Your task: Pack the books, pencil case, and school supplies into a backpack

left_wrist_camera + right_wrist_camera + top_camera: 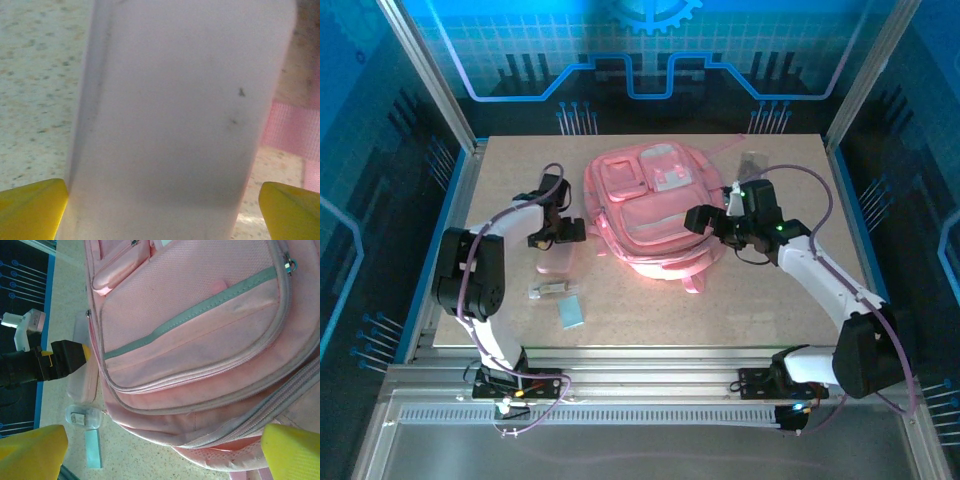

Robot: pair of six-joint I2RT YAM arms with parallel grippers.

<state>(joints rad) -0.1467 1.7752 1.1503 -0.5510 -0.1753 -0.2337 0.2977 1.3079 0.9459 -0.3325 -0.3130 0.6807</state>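
The pink backpack (655, 210) lies flat in the middle of the table, pockets up, and shows close up as backpack (200, 330) in the right wrist view. Just left of it lies the pale pink pencil case (555, 260). My left gripper (560, 232) is open over it, and its yellow fingertips (30, 210) straddle the pencil case (175, 115). My right gripper (705, 218) is open at the backpack's right side, near a long zip. A small packet (548, 290) and a pale blue rectangle (570, 312) lie nearer the front. The books are out of view.
A greyish flat thing (752, 165) lies at the back right by the right arm. Pink straps (692, 278) trail from the backpack toward the front. Bare tabletop (740, 310) spreads along the front. Metal frame posts stand at the table's corners.
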